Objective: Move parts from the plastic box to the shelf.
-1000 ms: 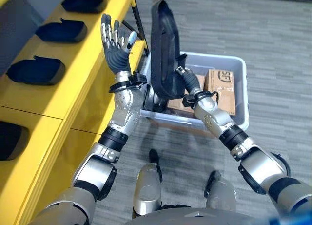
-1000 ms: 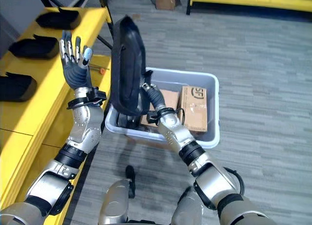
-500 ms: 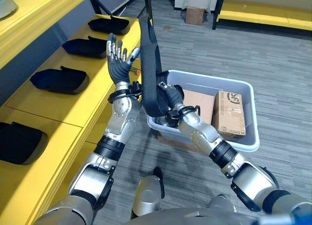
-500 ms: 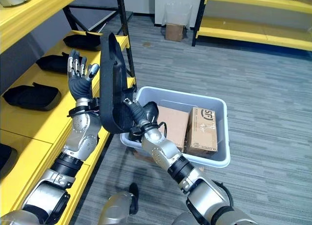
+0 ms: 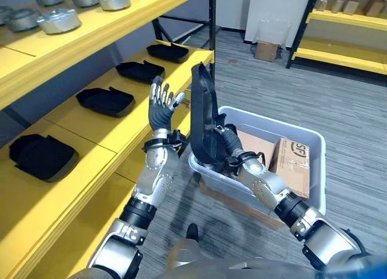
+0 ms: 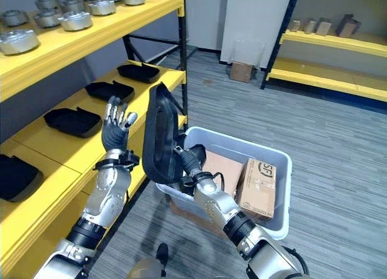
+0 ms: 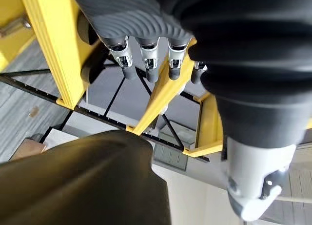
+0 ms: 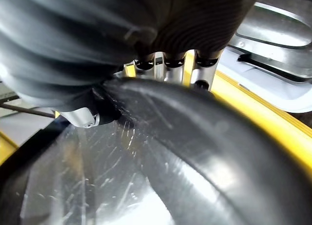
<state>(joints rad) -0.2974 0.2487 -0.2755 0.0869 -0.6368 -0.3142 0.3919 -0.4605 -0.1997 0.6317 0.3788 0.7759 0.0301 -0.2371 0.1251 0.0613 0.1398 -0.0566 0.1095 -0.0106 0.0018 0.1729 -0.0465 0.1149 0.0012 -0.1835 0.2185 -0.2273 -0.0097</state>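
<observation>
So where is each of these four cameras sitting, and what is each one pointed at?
Left eye view: on the head, looking down at the yellow shelf and grey plastic box; both arms show.
Right eye view: beside it, same scene; the left hand is raised open.
Left wrist view: on the left wrist, looking past its fingers at shelving.
Right wrist view: on the right wrist, close against the black part that the right hand grips.
Shared: every view shows the black part.
</observation>
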